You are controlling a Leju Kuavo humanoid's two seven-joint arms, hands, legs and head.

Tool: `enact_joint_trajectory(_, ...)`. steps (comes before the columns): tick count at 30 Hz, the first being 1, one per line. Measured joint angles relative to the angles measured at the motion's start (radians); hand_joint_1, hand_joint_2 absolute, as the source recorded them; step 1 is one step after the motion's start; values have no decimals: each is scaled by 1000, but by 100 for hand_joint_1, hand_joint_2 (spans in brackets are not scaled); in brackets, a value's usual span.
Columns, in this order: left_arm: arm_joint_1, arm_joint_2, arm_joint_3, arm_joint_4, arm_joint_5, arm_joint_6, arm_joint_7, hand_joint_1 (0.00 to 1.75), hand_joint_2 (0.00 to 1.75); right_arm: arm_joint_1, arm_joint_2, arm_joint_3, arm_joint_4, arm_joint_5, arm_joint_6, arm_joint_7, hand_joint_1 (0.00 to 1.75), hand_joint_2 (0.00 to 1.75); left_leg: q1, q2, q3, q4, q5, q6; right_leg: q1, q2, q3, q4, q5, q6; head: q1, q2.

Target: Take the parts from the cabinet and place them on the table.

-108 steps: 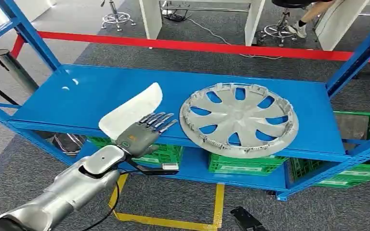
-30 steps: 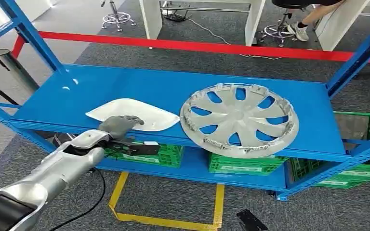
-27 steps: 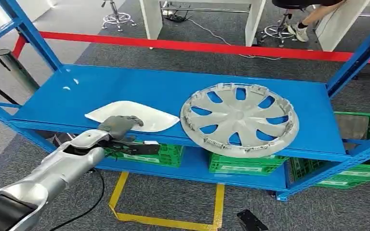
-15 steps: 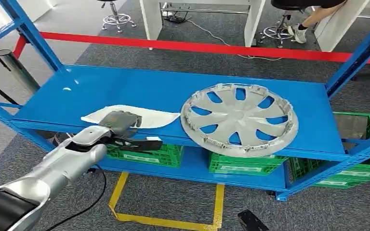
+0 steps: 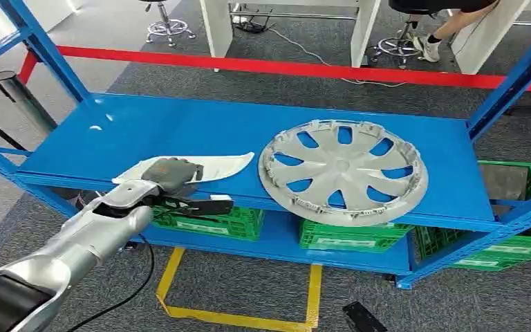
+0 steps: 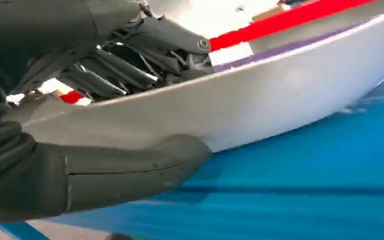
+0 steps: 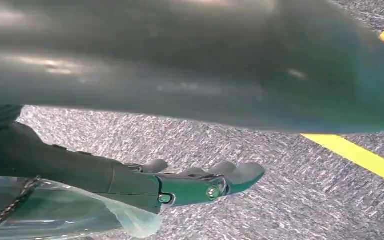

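Two parts sit on the blue shelf (image 5: 145, 128), and the nearer, a white curved panel (image 5: 214, 166), is clamped at its front edge by the left hand (image 5: 169, 173), thumb beneath and fingers above. Lifting it level and clear of the shelf lip before drawing back should keep it from scraping. The right hand (image 7: 200, 182) hangs over carpet, probably slack and empty. Farther along rests the silver hubcap (image 5: 343, 169). No legible writing anywhere.
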Motion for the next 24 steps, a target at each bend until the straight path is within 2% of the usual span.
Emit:
enact_joint_trajectory(1, 6, 0, 3, -13, 10, 13, -7, 175, 175, 0, 0, -1, 0, 3, -1, -2, 0, 0, 0, 0, 0, 0, 0, 0, 0, 0, 0, 0, 0, 0, 0, 0)
enact_joint_trajectory(4, 52, 2, 38, -90, 102, 147, -76, 175, 175, 2, 0, -5, 0, 9, -5, -10, 0, 0, 0, 0, -2, 0, 0, 0, 0, 0, -1, 0, 0, 0, 0, 0)
enact_joint_trajectory(8, 147, -3, 120, -233, 263, 341, -237, 175, 175, 3, 2, -6, 0, 25, -12, -15, 0, 0, 0, 1, -2, 0, -1, 1, 0, 1, -2, 0, 0, 0, 0, 0)
enact_joint_trajectory(9, 172, -5, 144, -275, 316, 401, -298, 175, 175, 3, 4, -6, 0, 30, -12, -16, 0, 0, 0, 1, -2, 0, -1, 1, 0, 1, -2, 0, 0, 0, 0, 0)
enact_joint_trajectory(12, 235, -17, 203, -381, 425, 493, -422, 175, 175, 1, 5, -6, 0, 44, -13, -14, 0, 0, 0, 1, -3, 0, -1, 1, 0, 0, -3, 0, -1, 1, 0, 0)
enact_joint_trajectory(15, 276, -29, 244, -468, 494, 537, -499, 175, 175, -3, 8, -6, 0, 55, -11, -13, 0, 0, 0, 1, -4, 0, -1, 1, 0, 1, -4, 0, -1, 1, 0, 0)
enact_joint_trajectory(24, 311, -46, 301, -566, 640, 552, -596, 175, 175, -12, 11, -6, 0, 71, -8, -12, 0, 0, 0, 1, -4, 0, -1, 1, 0, 0, -3, 0, 0, 1, 0, 0)
